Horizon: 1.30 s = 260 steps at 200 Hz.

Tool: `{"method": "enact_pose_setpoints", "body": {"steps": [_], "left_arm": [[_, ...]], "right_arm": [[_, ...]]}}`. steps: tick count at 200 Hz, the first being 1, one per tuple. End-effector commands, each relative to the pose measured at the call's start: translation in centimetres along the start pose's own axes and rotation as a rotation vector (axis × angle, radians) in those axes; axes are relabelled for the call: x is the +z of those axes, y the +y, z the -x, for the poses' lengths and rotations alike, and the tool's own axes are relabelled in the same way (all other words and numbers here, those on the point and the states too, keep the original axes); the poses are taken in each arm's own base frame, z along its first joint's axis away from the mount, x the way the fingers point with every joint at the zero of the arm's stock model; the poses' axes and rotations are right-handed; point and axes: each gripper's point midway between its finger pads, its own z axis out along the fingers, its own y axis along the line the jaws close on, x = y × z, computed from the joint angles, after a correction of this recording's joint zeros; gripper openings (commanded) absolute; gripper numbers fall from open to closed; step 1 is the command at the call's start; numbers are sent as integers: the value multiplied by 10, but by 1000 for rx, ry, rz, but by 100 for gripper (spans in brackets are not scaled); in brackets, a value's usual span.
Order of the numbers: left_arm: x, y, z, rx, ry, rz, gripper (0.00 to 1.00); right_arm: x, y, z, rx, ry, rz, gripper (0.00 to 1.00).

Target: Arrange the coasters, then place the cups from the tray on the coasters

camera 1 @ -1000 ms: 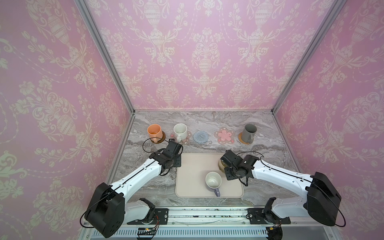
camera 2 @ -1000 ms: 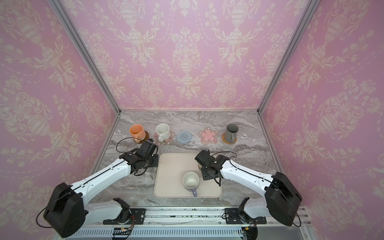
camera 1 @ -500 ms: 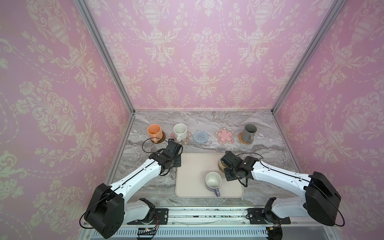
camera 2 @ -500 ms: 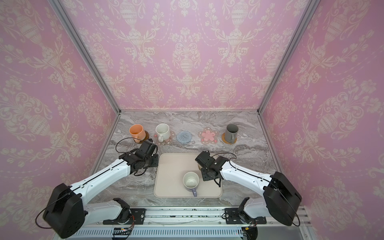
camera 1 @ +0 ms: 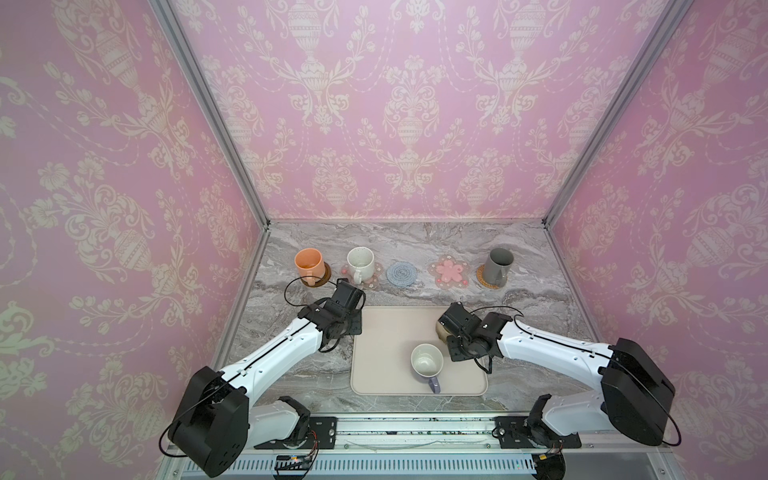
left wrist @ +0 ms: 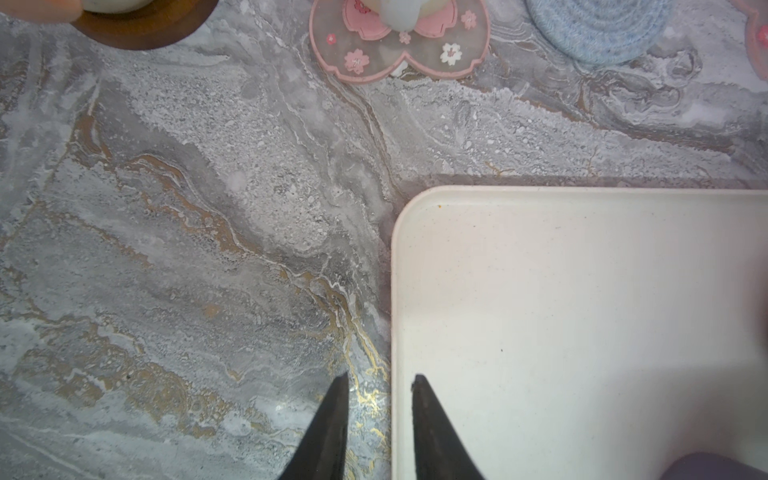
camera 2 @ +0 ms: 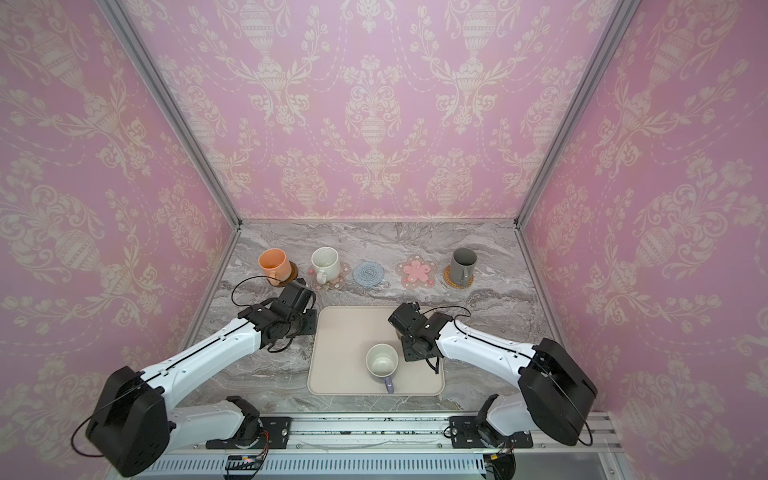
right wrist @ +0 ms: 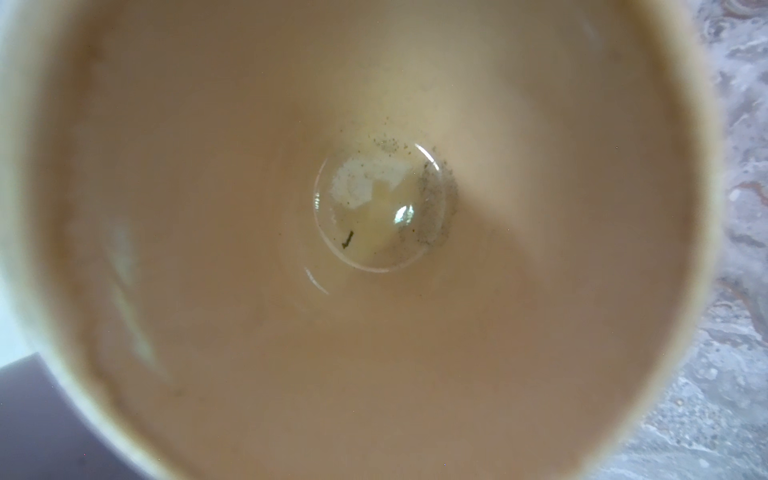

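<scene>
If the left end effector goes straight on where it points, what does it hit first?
Probably the rim of the tray or the table beside it; the left end effector straddles that edge. Height unclear.

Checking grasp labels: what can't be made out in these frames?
- Fingers of the right gripper: hidden under its own wrist in both top views; the beige mug fills the right wrist view. Open, shut or gripping: cannot tell.
- Handle of the beige mug: covered by that arm in both top views.
- The brown coaster: cut by the left wrist view's edge; mostly under the orange mug in both top views.
</scene>
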Motion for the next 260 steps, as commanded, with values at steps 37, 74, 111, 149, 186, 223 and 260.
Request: {"method": "enact_pose_setpoints", "body": {"steps": [37,74,111,149,186,223,260], "left_arm": [[-1,1,-5,-7,12,1,30],[-2,0,-4,-8,12,-3,30],[-3,1,-4,-6,13,-2,30],[-6,2,-2,-2,8,7,30],[-8,4,-2,-4,1,11,30],[-6,5,-5,-5,8,14,30],[-6,5,-7,-22,10,10,30]], "right_arm": [[-21,-4,25,61,-117,3,37],[-23,-6,26,67,-129,-6,34],[-14,-6,21,64,-105,-16,28],[-10,-4,20,63,-92,-18,23],[-9,-5,19,64,-98,-19,8],[-8,-8,17,65,-104,-20,0],[-13,-13,20,61,-144,-28,0]]}}
